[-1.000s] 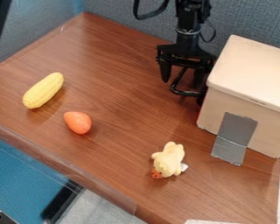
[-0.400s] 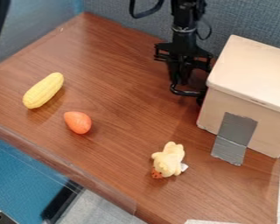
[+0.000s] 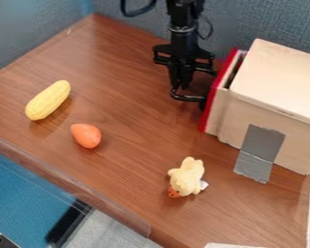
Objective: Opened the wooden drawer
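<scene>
The gripper [image 3: 179, 87] hangs at the upper middle of the view, left of the wooden box [image 3: 280, 80], its fingers closed together on the black handle [image 3: 189, 98]. That handle is fixed to the red-fronted drawer [image 3: 213, 104] on the box's left side. The drawer stands partly out, with a narrow dark gap showing between its red front and the box top.
A yellow corn [image 3: 47, 100] and an orange egg-shaped toy [image 3: 85, 135] lie at the left. A pale plush toy [image 3: 187, 177] lies below the box. Grey tape [image 3: 258, 152] runs from box to table. Blue-grey partitions [image 3: 274, 24] stand behind.
The gripper's fingers have shut on the handle, and the gripper has moved left. The drawer has come out of the box to the left with it.
</scene>
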Motion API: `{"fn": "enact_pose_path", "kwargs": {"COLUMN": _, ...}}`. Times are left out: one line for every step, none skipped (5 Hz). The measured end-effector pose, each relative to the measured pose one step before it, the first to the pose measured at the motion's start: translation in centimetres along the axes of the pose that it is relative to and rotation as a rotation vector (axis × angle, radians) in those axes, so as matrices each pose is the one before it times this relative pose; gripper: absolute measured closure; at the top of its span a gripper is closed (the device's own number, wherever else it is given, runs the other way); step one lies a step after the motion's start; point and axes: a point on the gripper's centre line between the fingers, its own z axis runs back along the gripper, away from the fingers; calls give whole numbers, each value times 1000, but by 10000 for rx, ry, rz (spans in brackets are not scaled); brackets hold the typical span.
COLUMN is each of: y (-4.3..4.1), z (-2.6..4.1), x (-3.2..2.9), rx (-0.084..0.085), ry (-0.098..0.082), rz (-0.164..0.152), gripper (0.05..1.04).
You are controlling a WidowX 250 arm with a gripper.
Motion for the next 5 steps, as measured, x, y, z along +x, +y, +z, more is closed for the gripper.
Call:
{"fn": "enact_pose_path", "kwargs": {"y": 2356, "z": 172, "x": 115, "rx": 71, "ry": -30, "rz": 309, "gripper": 960}}
{"fn": "enact_pose_path", "kwargs": {"y": 1685, "z": 125, "x": -143, "rx": 120, "ry": 24, "rz": 187, "gripper": 960}}
{"fn": "enact_pose_path", "kwargs": {"y": 1223, "z": 46, "x": -51, "rx": 65, "ry": 20, "rz": 181, "gripper": 960}}
{"fn": "enact_pose_path", "kwargs": {"y": 932, "z": 331, "x": -51, "rx": 56, "ry": -50, "rz": 147, "gripper": 919}}
{"fn": "enact_pose_path", "kwargs": {"y": 577, "z": 100, "x": 69, "rx": -101, "ry": -24, "rz": 113, "gripper": 692}}
